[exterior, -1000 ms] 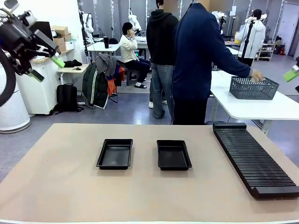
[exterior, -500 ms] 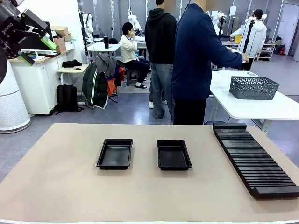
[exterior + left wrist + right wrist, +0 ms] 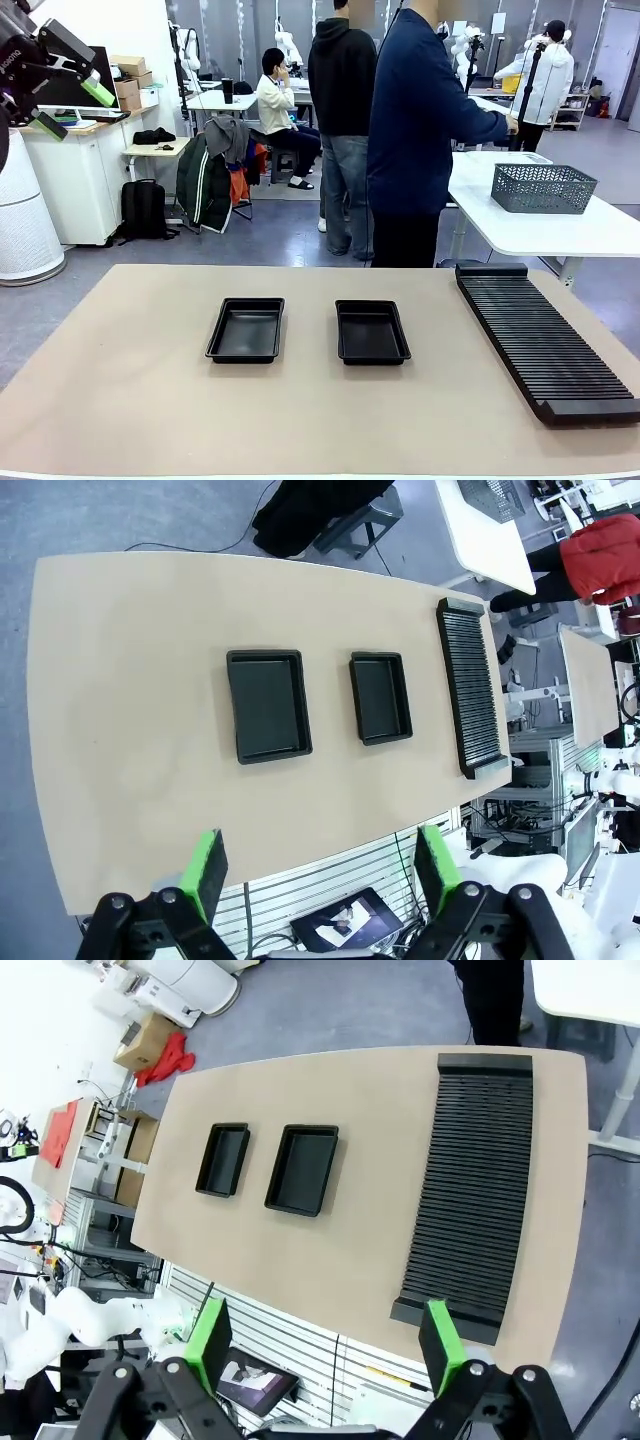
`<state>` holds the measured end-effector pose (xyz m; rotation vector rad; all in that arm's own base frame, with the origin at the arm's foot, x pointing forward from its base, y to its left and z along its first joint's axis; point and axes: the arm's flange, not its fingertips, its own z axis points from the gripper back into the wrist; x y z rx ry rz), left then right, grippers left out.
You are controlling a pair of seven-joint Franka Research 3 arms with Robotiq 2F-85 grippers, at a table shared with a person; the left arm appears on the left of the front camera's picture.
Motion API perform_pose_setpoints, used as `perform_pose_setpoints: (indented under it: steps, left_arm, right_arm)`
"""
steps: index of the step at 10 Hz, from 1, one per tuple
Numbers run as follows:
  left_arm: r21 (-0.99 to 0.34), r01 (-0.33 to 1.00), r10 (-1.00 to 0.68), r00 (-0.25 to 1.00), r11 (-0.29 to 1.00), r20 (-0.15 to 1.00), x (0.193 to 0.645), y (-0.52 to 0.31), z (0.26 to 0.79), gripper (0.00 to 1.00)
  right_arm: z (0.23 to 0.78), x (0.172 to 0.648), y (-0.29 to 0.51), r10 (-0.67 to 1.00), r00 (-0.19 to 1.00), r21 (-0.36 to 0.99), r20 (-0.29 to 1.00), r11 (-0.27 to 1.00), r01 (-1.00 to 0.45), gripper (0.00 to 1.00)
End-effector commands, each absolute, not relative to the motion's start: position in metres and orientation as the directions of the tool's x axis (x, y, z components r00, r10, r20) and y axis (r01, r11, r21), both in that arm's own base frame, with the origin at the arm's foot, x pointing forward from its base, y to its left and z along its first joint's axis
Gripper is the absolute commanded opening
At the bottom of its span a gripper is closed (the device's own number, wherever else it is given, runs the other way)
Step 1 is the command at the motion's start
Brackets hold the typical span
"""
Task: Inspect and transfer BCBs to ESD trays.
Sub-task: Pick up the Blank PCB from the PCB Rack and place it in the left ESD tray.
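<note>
Two empty black ESD trays lie side by side mid-table, the left tray (image 3: 246, 329) and the right tray (image 3: 371, 331). The BCBs are out of view. My left gripper (image 3: 72, 108) hangs high at the far left, open, nothing between its green pads. From the left wrist view, the left gripper (image 3: 320, 870) looks down from high above both trays (image 3: 267, 704) (image 3: 380, 696). The right gripper (image 3: 325, 1345) is open and empty too, high above the table, with the trays (image 3: 302, 1169) (image 3: 222, 1159) far below.
A long black ribbed rack (image 3: 545, 340) lies along the table's right side, also the rack (image 3: 472, 1180). A person in dark blue (image 3: 420, 130) stands at the far edge, turned toward a white side table holding a grey mesh basket (image 3: 543, 187).
My left gripper has risen and drawn back to the upper left. The right gripper's green tip has left the front view's right edge. The person's hand has moved off the basket.
</note>
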<state>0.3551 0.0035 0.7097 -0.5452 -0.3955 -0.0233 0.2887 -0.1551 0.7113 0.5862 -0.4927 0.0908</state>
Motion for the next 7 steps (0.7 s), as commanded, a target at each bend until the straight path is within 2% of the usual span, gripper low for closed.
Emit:
perform_pose_setpoints:
  steps: [1,2,7]
  left_arm:
    - [-0.483,0.04,0.138,0.935,0.875,0.327,0.343,0.002,0.705,1.0]
    - [-0.454,-0.002,0.155,0.941,0.891,0.301,0.339,0.004,0.706,1.0]
    - [-0.351,0.005,0.106,0.949,0.936,0.296,0.338,-0.01,0.723,1.0]
  right_arm:
    - [0.714,0.286,-0.149,-0.038,0.876,0.503,0.481,0.83,-0.24,1.0]
    - [0.714,0.286,-0.149,-0.038,0.876,0.503,0.481,0.83,-0.24,1.0]
    - [0.714,0.286,-0.149,-0.038,0.876,0.503,0.481,0.83,-0.24,1.0]
